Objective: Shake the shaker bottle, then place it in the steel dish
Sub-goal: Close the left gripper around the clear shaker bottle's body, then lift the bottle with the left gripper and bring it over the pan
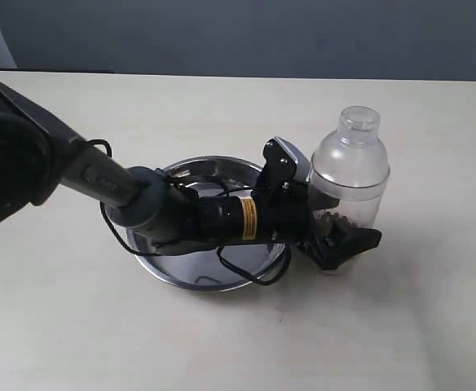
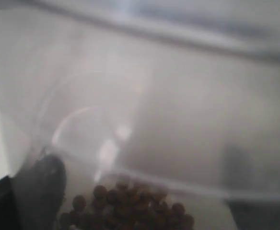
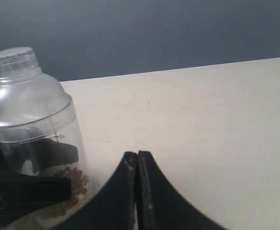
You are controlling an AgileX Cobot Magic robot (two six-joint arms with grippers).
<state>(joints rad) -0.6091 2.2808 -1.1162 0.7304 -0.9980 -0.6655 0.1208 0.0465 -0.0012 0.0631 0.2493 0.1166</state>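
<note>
risks: left gripper [image 1: 344,221] takes the shaker bottle [image 1: 350,175] low on its body, so a hard shake could swing the tall upper part and let smooth plastic slip or twist in the fingers. the cap [image 1: 359,122] could pop off and scatter granules [image 2: 125,206] if it is only pushed on; cannot tell how it is seated. the left arm [image 1: 140,199] lies right across the steel dish [image 1: 197,281], so carrying the bottle over could clip the rim, or set the base on the sloped wall and tip it.

bottle: clear frosted plastic, domed shoulder, small round cap, a thin layer of brown round granules at the bottom, mostly empty above. it stands upright on the desk [image 1: 417,326], just beside the dish on the side toward the desk's right edge, not in it.

fingers: left ones sit front and back of the lower body and are just starting to close on it. right gripper [image 3: 137,163] is pressed closed on nothing, apart from the bottle.
</note>
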